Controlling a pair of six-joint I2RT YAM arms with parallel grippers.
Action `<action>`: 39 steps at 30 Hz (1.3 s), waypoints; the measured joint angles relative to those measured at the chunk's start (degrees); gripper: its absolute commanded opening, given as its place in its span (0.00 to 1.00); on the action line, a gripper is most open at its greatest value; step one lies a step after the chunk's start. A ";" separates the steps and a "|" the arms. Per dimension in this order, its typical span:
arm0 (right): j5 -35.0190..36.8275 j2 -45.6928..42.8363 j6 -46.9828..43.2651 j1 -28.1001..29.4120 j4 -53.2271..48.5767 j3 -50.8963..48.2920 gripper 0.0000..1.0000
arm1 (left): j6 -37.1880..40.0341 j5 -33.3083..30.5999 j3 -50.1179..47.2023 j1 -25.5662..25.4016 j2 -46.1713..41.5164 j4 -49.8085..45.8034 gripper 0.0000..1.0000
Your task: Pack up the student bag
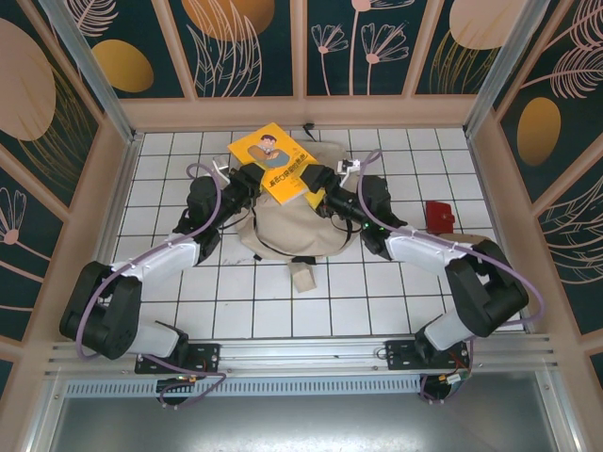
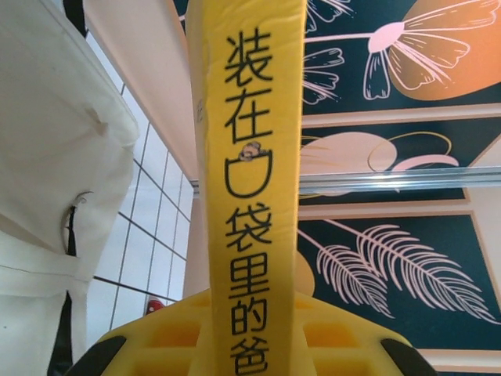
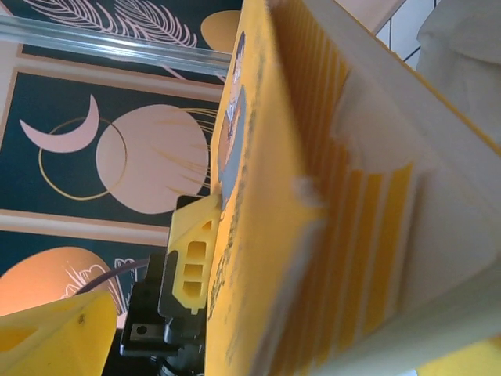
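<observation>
Student bag (image 1: 292, 231): beige, soft, slumped on the white tiled table (image 1: 236, 311), midway between the two arms.

- Near side of bag: small beige piece (image 1: 303, 278) lies on the tiles just beside the bag's near edge. Cannot tell if it is attached.
- Over the bag's left part: left gripper (image 1: 247, 181), clamped on the spine end of a yellow book (image 1: 273, 160). In the left wrist view the spine runs straight up from between the yellow fingers (image 2: 168, 333).
- Spine writing, black on yellow, read from far end toward the gripper: 装在口袋里的爸. The last characters are cut off at the fingers. A tiny cartoon head peeks over the top of 口.
- Over the bag's right part: right gripper (image 1: 325, 198), jaws spread wide around the book's other edge. The right wrist view shows one yellow finger (image 3: 55, 329) standing apart from the cover, not pressing it.
- Book is held tilted above the far half of the bag. The cover faces up: a cartoon man and a black title line, too small to read from above.
- Right of bag, well apart from it: small red object (image 1: 438, 215) on the tiles; no label legible.
- Left wrist view: cream bag fabric (image 2: 47, 157) with a small metal ring at a dark seam.
</observation>
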 measured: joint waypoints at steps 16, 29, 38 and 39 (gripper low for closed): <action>5.38 2.36 10.88 0.52 6.23 -0.52 0.63 | -2.43 0.04 -1.07 0.00 1.68 5.16 0.12; 5.11 2.54 13.64 0.52 4.13 1.42 0.33 | -2.56 0.26 -1.07 0.07 2.36 6.34 0.16; 7.69 -2.43 9.68 0.81 -4.92 1.11 0.09 | 0.52 1.73 -1.07 -0.17 0.87 3.06 0.23; 7.69 -3.10 8.94 0.81 -5.68 1.11 0.08 | 0.94 1.97 -1.07 -0.28 0.52 2.89 0.24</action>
